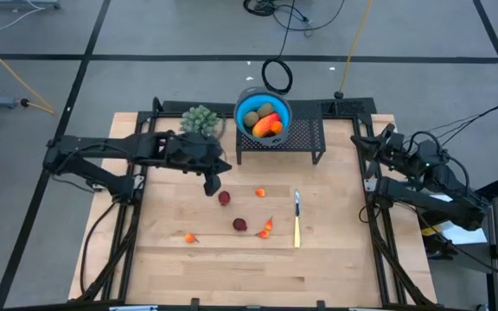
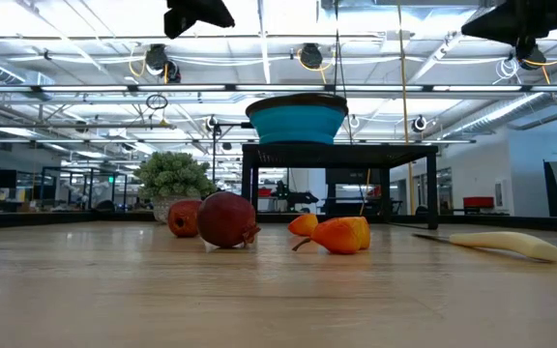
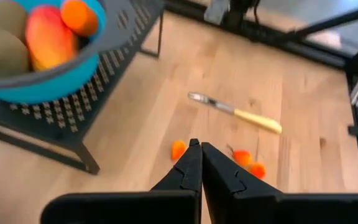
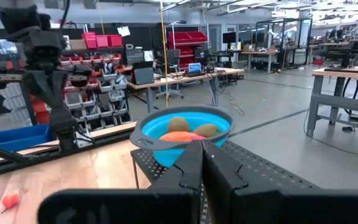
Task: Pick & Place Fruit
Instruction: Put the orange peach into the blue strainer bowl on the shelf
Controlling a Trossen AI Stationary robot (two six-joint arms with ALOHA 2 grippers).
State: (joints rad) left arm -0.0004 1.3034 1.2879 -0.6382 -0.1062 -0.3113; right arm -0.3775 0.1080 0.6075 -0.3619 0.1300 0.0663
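— Up on the black perforated stand (image 1: 305,138), what has your blue bowl (image 1: 243,110) got so far?

— Two brownish-green ovals (image 1: 263,111), the orange-red mango-like fruit (image 1: 263,126) and a small orange one (image 1: 276,127). You can count those as placed.

— And what's left for me on the wooden table (image 1: 171,268)?

— Six pieces, as far as I can see. A dark red round fruit (image 1: 224,198) lies just beside your left gripper (image 1: 212,185), a second dark red one (image 1: 240,225) sits nearer the front, a tiny orange one (image 1: 260,193) is between them and the knife (image 1: 297,220), two orange pieces are beside the second red one, and another tiny orange one (image 1: 190,238) lies well apart toward the front left. I'd judge you a little under halfway.

— How do the claws stand?

— Your left gripper hangs above the table with its fingers (image 3: 188,168) pressed together and nothing between them. The right gripper (image 1: 386,138) waits at the table's right edge, near the stand, likewise closed on nothing.

— Anything to leave alone?

— The knife and the pale green bushy plant (image 1: 200,119) beside the bowl; neither is fruit.
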